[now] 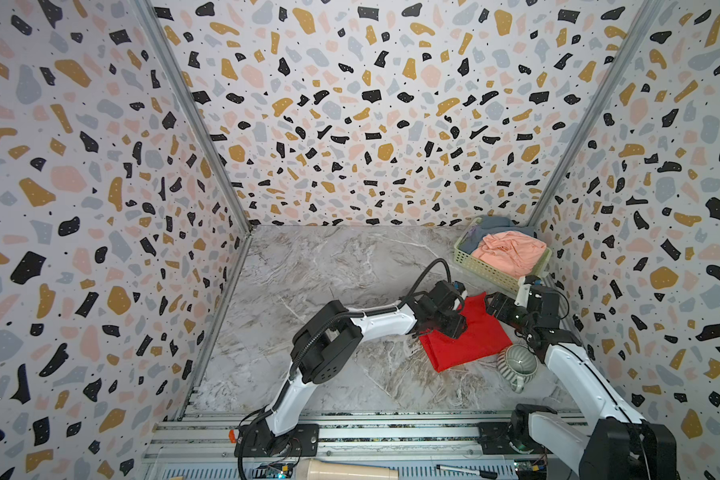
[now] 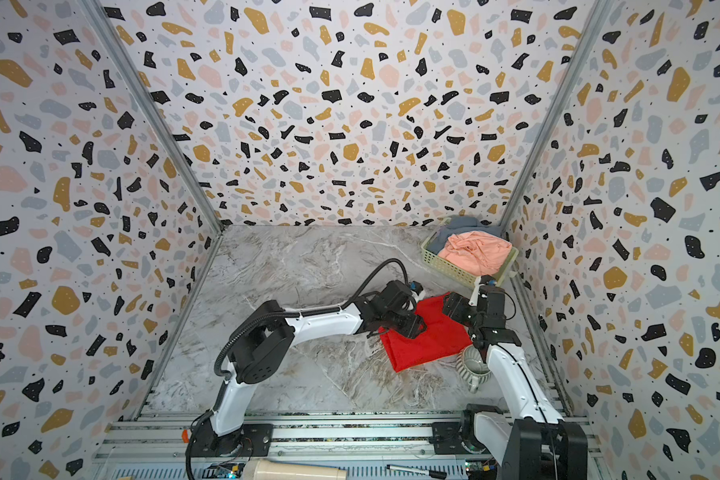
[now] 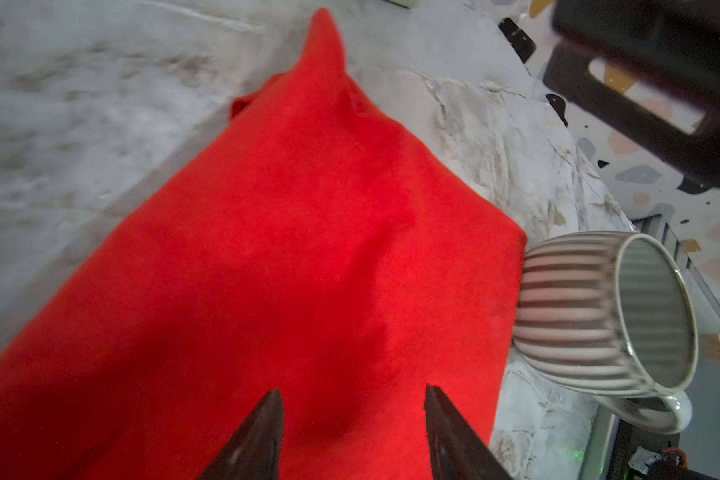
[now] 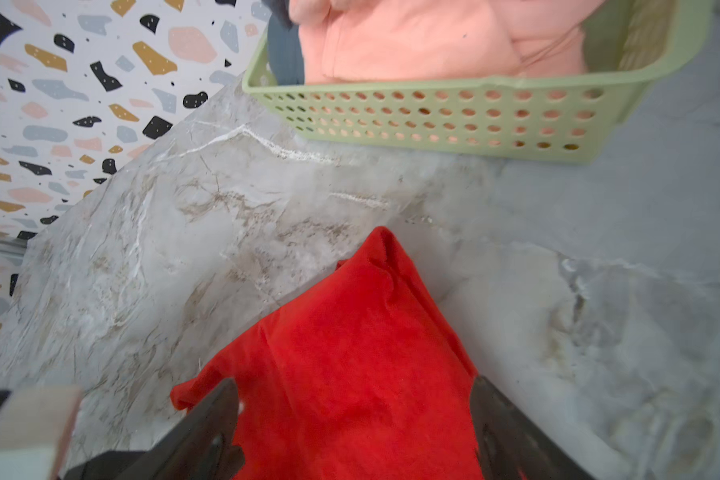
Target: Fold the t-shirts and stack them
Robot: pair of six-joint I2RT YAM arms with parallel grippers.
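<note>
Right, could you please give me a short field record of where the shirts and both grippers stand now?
Bright red cloth t-shirt: folded, flat on grey marble tabletop
Salmon-pink cloth t-shirt: crumpled in pale green perforated plastic basket
Grey-blue cloth t-shirt: same basket, mostly covered
Left gripper: open, over red t-shirt
Right gripper: open, over red t-shirt
Ribbed grey ceramic mug: beside red t-shirt

nothing written can be read; faint print on a dark strip (image 3: 621, 455) beside the mug (image 3: 591, 316) is too blurred.
</note>
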